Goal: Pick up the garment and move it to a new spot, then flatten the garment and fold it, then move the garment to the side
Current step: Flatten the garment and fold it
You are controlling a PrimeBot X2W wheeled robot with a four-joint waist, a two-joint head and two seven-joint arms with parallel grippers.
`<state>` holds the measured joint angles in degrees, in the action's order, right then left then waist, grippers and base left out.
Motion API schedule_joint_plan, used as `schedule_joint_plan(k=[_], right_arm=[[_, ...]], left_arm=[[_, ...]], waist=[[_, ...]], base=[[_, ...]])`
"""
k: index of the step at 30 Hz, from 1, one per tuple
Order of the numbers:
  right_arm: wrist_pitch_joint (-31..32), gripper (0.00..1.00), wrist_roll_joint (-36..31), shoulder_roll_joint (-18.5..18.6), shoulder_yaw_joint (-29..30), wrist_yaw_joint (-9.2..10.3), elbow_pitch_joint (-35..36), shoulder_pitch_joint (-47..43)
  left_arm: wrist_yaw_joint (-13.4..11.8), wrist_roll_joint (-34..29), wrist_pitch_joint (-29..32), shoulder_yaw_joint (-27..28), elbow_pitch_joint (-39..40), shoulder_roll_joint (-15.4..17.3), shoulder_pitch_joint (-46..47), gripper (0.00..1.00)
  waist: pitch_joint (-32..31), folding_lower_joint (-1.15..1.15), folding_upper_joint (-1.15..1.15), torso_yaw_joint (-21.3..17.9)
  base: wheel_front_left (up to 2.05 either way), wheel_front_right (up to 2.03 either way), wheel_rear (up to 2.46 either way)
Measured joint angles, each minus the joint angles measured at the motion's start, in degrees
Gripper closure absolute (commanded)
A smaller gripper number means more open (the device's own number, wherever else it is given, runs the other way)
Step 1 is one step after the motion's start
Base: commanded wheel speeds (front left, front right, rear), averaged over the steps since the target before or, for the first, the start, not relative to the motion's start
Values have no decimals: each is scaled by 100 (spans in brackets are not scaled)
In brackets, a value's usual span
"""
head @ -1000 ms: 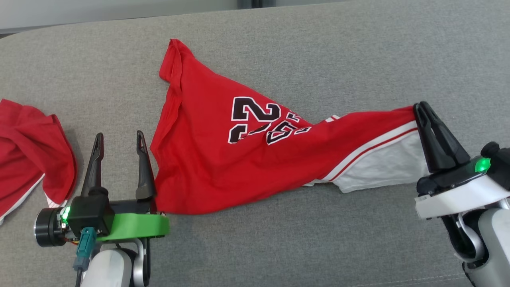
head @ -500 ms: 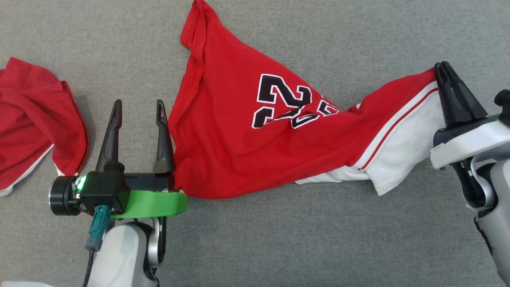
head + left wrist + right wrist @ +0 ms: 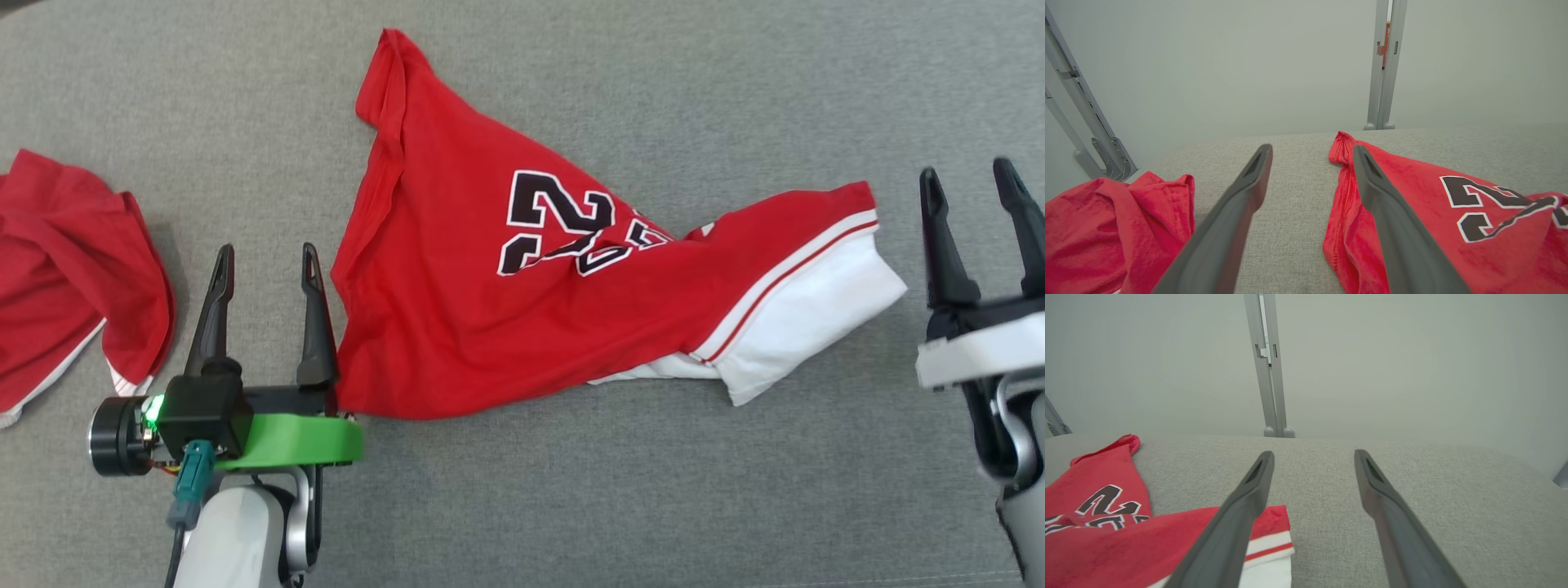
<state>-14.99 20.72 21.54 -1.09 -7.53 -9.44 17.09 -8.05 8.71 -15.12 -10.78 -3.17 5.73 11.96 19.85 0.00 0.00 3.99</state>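
- Across the middle of the head view lies the garment (image 3: 522, 310), a red jersey with a black number and a white-banded end. Its long axis runs roughly 9 to 3 o'clock, the right end tipped toward 2, and one corner peaks toward 11.
- From the left gripper (image 3: 267, 249) the red cloth lies at 3 o'clock. The finger on that side stands just beside the garment's edge — possibly brushing it, though I cannot tell. Its jaws are spread wide with nothing between them.
- From the right gripper (image 3: 963, 169) the white-banded end lies at 9 o'clock, near but plainly apart, with bare surface between. Its fingers are also parted and empty.
- So the left arm is the nearer one. Each gripper faces one end of the long axis, which suits taking hold at both ends and drawing them apart.
- By my reading the flattening is not yet done: a ridge runs through the number and the lower hem is tucked under.
- A second red garment (image 3: 73, 269) sits crumpled at 9 o'clock of the left gripper, well clear of the task's one.
- Everything rests on a grey woven cushion (image 3: 571, 498) — soft, so cloth may drag on it. Beyond it are a pale wall (image 3: 1249, 61) and grey metal posts (image 3: 1386, 61).
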Motion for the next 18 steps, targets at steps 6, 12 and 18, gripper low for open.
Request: schedule_joint_plan(k=[6,12,18], right_arm=[[-5,0,-234,-339,52,0,642,-973],[43,0,-310,-659,-46,0,977,-1529],[181,0,-346,-716,-77,0,1140,-1666]], left_arm=[[3,3,-1,89,-47,83,-266,0],[1,58,1,116,-94,156,-548,0],[0,77,52,65,-88,189,-644,0]], waist=[[-335,0,0,-190],[-630,0,0,-368],[-828,0,0,-474]], base=[[0,0,0],[0,0,0],[0,0,0]])
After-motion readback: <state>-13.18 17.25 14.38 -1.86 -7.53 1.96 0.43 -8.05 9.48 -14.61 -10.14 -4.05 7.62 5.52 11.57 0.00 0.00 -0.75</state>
